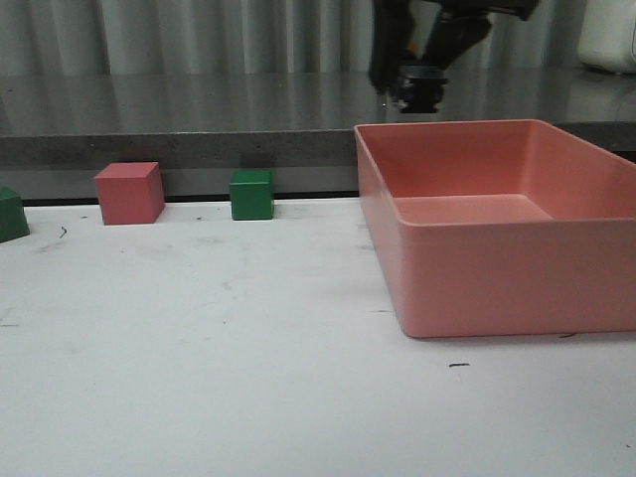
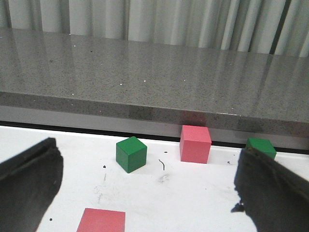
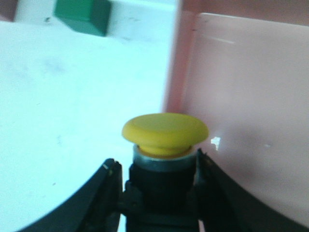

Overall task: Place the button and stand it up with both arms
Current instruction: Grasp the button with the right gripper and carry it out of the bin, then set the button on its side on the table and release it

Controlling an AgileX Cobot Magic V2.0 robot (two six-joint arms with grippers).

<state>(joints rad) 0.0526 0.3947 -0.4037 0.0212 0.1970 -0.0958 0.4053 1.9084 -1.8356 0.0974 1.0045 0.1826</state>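
Note:
In the right wrist view, my right gripper (image 3: 157, 181) is shut on the button (image 3: 165, 133). Its fingers clamp the black base, and the yellow mushroom cap and silver collar stick out past the fingertips. In the front view this gripper (image 1: 417, 84) hangs high above the back left corner of the pink tray (image 1: 477, 288). The button is too dark to make out there. My left gripper (image 2: 149, 191) is open wide and empty above the white table, and it is out of the front view.
A pink cube (image 1: 129, 193) and a green cube (image 1: 251, 195) stand by the table's back edge, with another green cube (image 1: 10, 214) at the far left. The left wrist view shows a green cube (image 2: 131, 153), a pink cube (image 2: 195, 144) and another pink cube (image 2: 101, 220). A grey counter runs behind.

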